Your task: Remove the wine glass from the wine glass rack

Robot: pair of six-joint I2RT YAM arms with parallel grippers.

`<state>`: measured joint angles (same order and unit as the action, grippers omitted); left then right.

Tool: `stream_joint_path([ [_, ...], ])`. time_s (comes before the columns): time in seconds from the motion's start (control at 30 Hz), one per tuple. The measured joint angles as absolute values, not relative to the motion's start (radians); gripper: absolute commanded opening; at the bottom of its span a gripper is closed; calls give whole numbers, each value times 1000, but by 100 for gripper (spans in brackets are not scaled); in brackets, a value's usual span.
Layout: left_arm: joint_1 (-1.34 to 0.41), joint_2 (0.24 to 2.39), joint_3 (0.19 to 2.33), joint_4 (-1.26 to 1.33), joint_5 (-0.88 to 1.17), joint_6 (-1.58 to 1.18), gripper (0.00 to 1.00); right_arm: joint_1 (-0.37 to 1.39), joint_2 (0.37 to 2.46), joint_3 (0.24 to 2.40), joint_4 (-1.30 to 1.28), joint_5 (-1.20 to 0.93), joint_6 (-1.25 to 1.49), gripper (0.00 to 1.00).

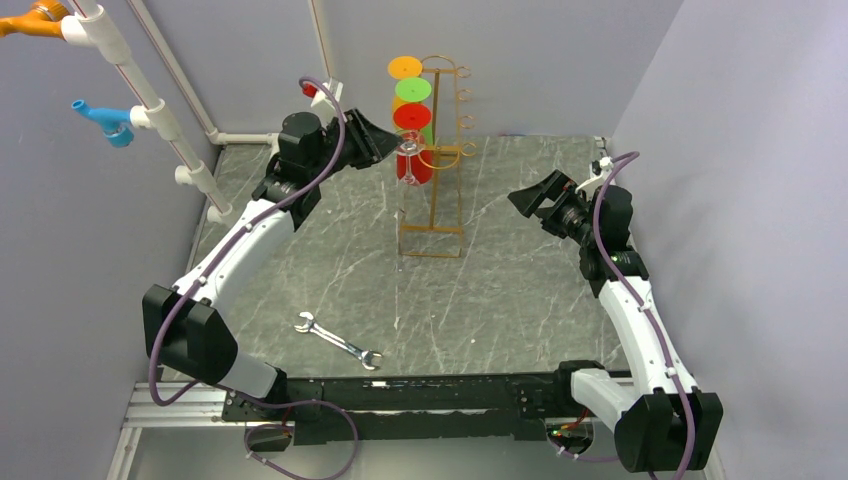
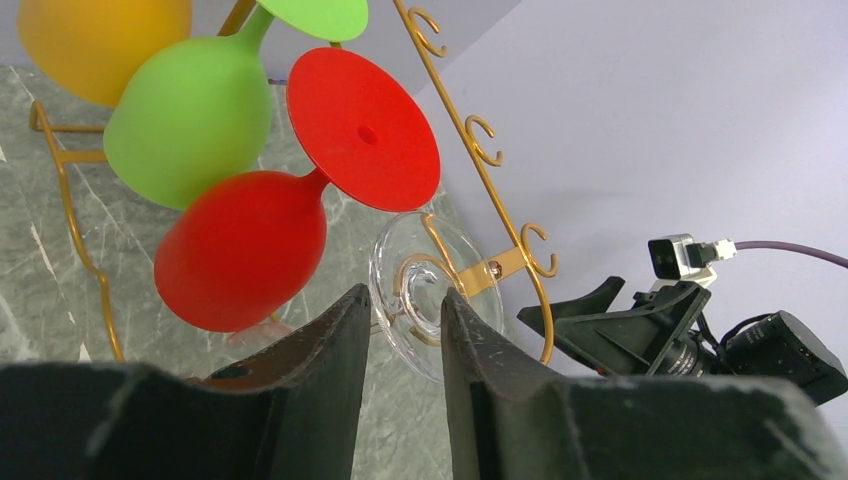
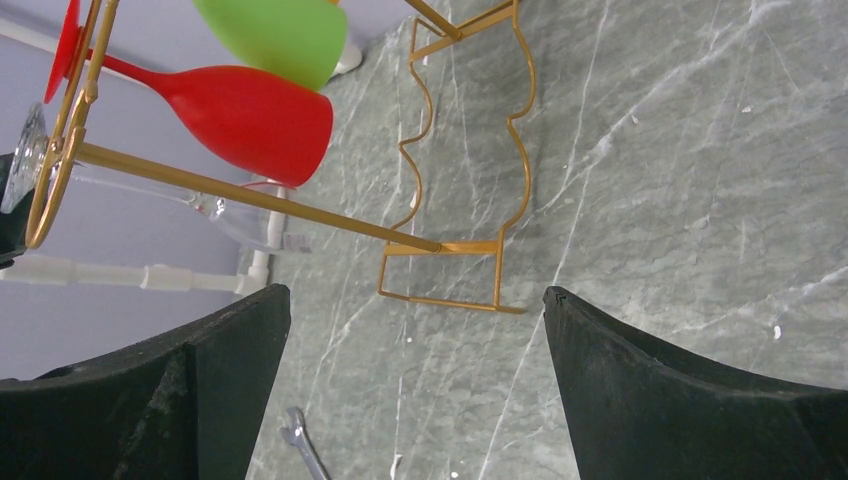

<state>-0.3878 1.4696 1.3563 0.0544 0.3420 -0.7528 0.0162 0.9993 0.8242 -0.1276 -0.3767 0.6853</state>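
Observation:
The gold wire wine glass rack (image 1: 432, 200) stands at the back middle of the table. A clear wine glass (image 1: 409, 158) hangs on its left side below a red glass (image 1: 412, 116), a green one (image 1: 412, 90) and an orange one (image 1: 405, 68). My left gripper (image 1: 388, 140) is at the clear glass. In the left wrist view its jaws (image 2: 405, 300) stand narrowly apart with the clear foot (image 2: 420, 250) just past the tips, seated in a rack loop (image 2: 480, 150). The stem runs behind the left finger. My right gripper (image 1: 522, 200) is wide open and empty, right of the rack (image 3: 460, 270).
A steel wrench (image 1: 338, 340) lies on the table near the front, also in the right wrist view (image 3: 300, 440). A white pipe frame (image 1: 150, 110) with blue and orange fittings runs along the left wall. Grey walls close in three sides.

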Motion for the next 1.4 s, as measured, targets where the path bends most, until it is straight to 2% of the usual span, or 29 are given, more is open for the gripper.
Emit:
stream_joint_path([
  [0.33,-388,1468,1357,52,333,-754,24,16,1008,824,-135,-376,685,98],
  [0.87,-388,1449,1362,31,289,-791,15,16,1023,824,-181,-372,685,98],
  [1.4,-388,1429,1364,9,263,-861,1,7,1035,824,-187,-372,685,98],
])
